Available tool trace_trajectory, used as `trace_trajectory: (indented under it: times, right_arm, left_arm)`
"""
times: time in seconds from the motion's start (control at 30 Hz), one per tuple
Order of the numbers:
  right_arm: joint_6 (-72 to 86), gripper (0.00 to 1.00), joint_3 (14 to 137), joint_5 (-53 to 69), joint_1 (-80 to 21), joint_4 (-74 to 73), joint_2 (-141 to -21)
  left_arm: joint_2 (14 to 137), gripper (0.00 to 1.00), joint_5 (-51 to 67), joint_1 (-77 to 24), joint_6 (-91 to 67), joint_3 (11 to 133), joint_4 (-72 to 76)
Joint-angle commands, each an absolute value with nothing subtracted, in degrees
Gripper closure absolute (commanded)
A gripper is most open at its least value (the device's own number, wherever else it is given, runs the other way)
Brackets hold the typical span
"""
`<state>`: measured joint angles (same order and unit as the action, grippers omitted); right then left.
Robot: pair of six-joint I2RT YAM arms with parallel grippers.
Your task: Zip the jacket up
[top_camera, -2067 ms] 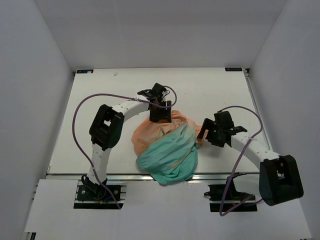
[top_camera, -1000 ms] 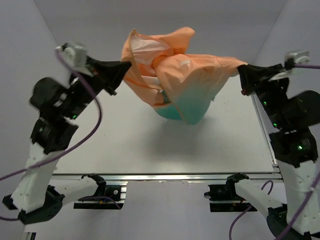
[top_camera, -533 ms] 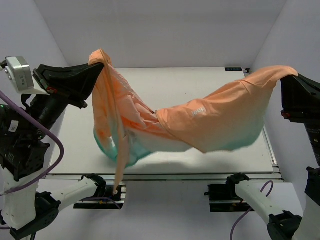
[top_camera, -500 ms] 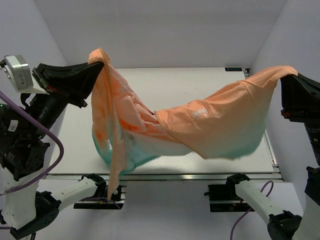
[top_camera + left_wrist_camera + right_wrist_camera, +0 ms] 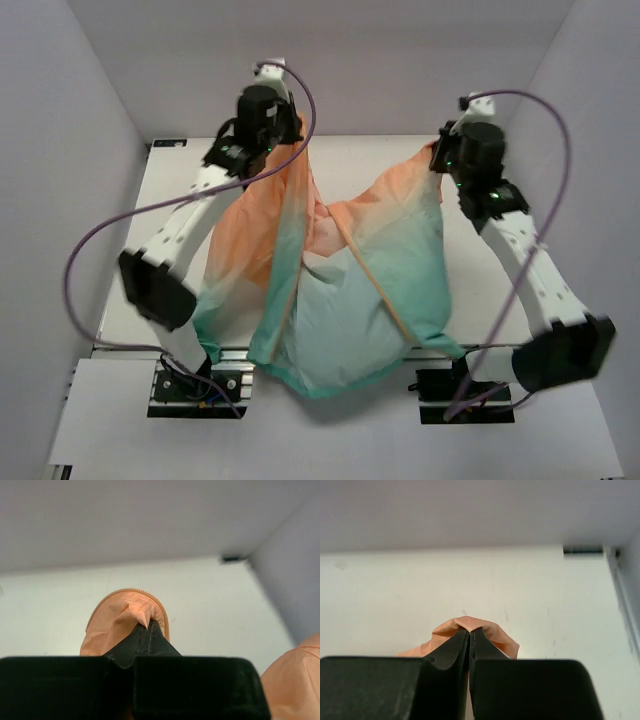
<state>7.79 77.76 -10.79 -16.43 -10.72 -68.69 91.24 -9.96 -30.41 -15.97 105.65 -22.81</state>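
Note:
The jacket (image 5: 340,300) hangs spread between both arms, orange at the top, teal toward the hem, which drapes over the table's near edge. Two orange zipper edges (image 5: 370,280) run down its front, apart from each other. My left gripper (image 5: 283,132) is shut on an orange upper corner with zipper teeth, seen as a bunched fold (image 5: 125,615) in the left wrist view. My right gripper (image 5: 440,155) is shut on the other orange corner (image 5: 475,626). Both grippers are far out over the back of the table.
The white table (image 5: 400,160) lies under the jacket, with white walls on three sides. Black markers sit at its back corners (image 5: 467,138). The arm bases (image 5: 200,385) stand at the near edge, on either side of the hem.
Both arms swung from high and near the camera down and forward toward the back of the table. The jacket went from stretched sideways in the air to hanging open with its teal hem toward the front.

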Motion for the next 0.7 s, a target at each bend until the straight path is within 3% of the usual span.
trace_trajectory:
  times: [0.0, 0.03, 0.07, 0.1, 0.13, 0.17, 0.2, 0.23, 0.33, 0.5, 0.67]
  right_arm:
    - [12.3, 1.0, 76.4, -14.5, -12.8, -6.6, -77.8]
    - [14.0, 1.0, 77.2, -12.6, -11.2, -6.8, -80.6]
    - [14.3, 0.94, 78.3, -11.5, -10.6, -7.8, -85.8]
    - [14.4, 0.83, 79.5, -10.9, -10.2, -8.6, -88.0]
    - [14.0, 0.49, 81.8, -10.8, -10.1, -9.5, -90.3]
    - [13.3, 0.29, 82.6, -10.5, -10.1, -10.2, -93.6]
    - [12.9, 0.17, 83.3, -10.4, -10.2, -11.9, -94.7]
    - [13.3, 0.12, 84.2, -10.6, -10.1, -12.9, -95.5]
    - [13.7, 0.11, 82.8, -10.8, -10.2, -14.4, -94.6]
    - [14.8, 0.11, 71.0, -4.4, -10.1, -15.9, -82.6]
    - [17.6, 0.11, 56.1, -0.4, -12.7, -16.2, -67.9]
  left_arm:
    - [103.6, 0.99, -4.9, -22.3, -21.4, 110.1, -28.2]
    - [111.5, 0.92, -1.3, -20.1, -21.6, 112.9, -29.7]
    - [115.4, 0.76, 0.9, -19.3, -21.4, 120.0, -31.1]
    - [119.3, 0.33, 3.2, -18.9, -21.0, 124.1, -35.4]
    - [125.8, 0.05, 4.3, -18.5, -20.7, 127.8, -37.4]
    - [128.1, 0.02, 5.5, -18.5, -20.4, 131.0, -38.8]
    - [129.6, 0.02, 5.8, -18.4, -20.3, 134.0, -40.4]
    - [129.9, 0.02, 6.2, -18.2, -20.2, 133.7, -40.3]
    - [125.6, 0.02, 7.6, -18.0, -19.5, 124.6, -36.6]
    - [107.8, 0.02, 8.3, -18.0, -20.5, 106.0, -32.4]
    - [89.9, 0.02, 11.6, -18.0, -26.4, 77.1, -28.1]
